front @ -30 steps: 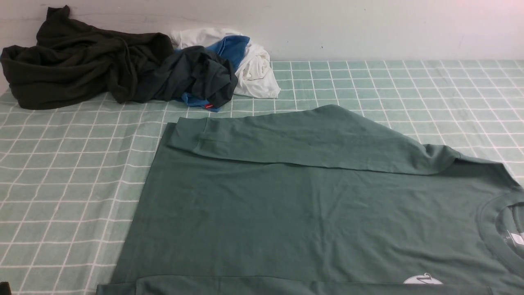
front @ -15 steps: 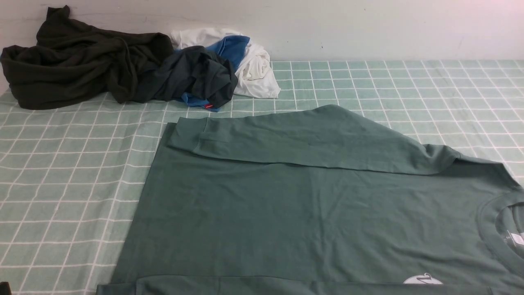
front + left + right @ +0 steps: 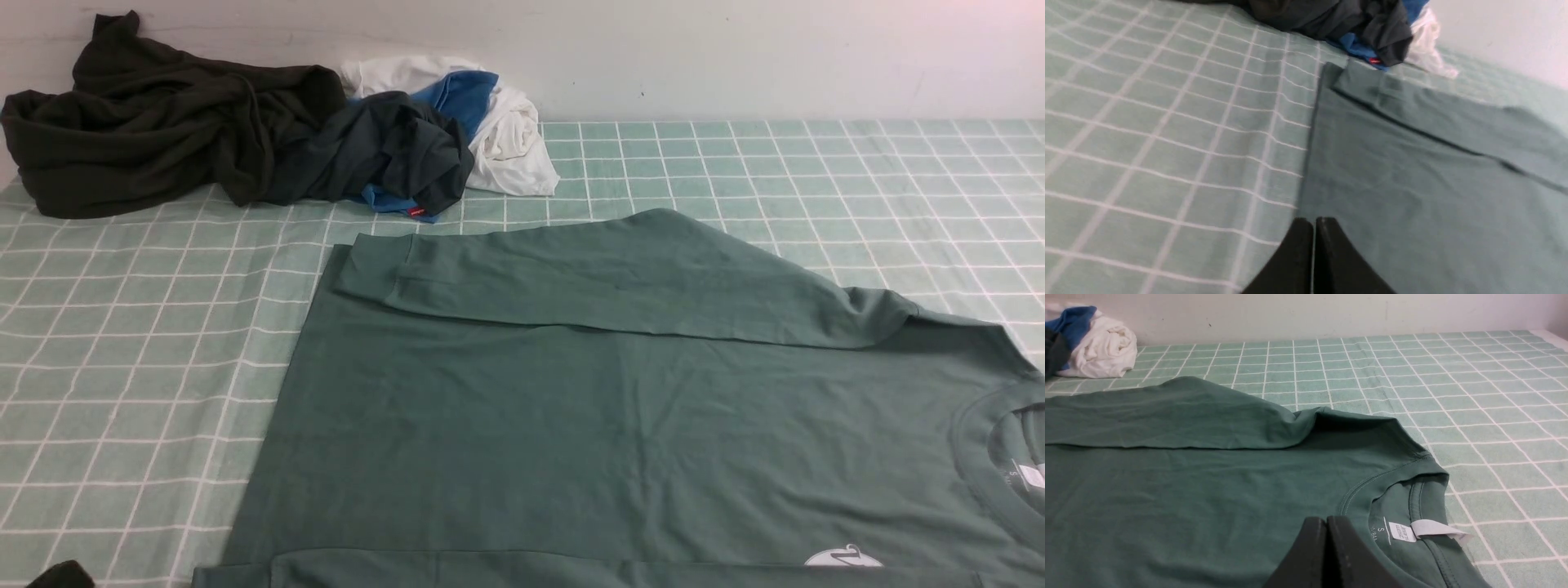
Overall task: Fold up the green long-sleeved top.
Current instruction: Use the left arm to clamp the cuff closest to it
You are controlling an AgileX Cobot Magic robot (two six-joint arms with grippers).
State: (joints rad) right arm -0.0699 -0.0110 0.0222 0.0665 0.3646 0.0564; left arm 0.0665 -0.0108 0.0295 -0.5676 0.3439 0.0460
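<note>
Now the green top lies flat on checked cloth — sleeve folded.

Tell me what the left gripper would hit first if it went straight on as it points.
Probably the green top: the left gripper, shut, aims along its edge beside the checked cloth, toward the folded sleeve. Its height above the fabric is unclear; the clothes pile lies farther on.

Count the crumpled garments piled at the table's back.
4 visible: blackish garment leftmost, charcoal garment mid-pile, blue garment beneath it, white garment rightmost. More may be buried.
</note>
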